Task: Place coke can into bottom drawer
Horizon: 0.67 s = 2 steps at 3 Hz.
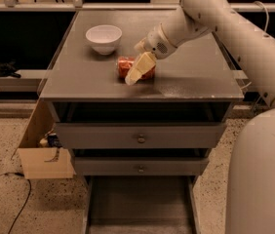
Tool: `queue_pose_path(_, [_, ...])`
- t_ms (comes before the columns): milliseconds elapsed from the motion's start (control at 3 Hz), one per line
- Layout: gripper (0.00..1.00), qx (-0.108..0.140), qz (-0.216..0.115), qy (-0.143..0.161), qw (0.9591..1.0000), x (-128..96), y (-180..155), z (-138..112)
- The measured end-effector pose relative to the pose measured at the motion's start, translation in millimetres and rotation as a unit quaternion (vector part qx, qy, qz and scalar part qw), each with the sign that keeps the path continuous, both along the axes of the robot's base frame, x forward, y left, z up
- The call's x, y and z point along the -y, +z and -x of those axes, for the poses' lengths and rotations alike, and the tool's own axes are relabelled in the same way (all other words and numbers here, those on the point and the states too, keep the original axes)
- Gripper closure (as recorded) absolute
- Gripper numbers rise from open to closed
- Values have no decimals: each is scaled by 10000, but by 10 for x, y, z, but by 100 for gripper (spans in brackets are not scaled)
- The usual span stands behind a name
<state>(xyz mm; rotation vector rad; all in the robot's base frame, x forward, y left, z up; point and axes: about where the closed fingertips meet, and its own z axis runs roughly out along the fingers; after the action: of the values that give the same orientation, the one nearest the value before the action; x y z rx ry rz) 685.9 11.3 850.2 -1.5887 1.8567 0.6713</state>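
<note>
The coke can (125,65) lies on its side on the bench (191,77), the pincer (135,73) down over it; whether it grips, I cannot tell. A loose hold could let the can roll away, never reaching the open bottom drawer (137,204).

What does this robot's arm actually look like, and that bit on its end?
The arm is smooth off-white tubing in thick rounded segments, with a small round dotted patch at the wrist and a thin pale cable beside it farther up. The gripper, at the coke can on the cabinet top, is cream-yellow and tapers to a point.
</note>
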Motion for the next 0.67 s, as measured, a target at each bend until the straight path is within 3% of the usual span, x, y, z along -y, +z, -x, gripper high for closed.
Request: queue_pose_path(667, [39,0,0,0,10000,-1,-1,0])
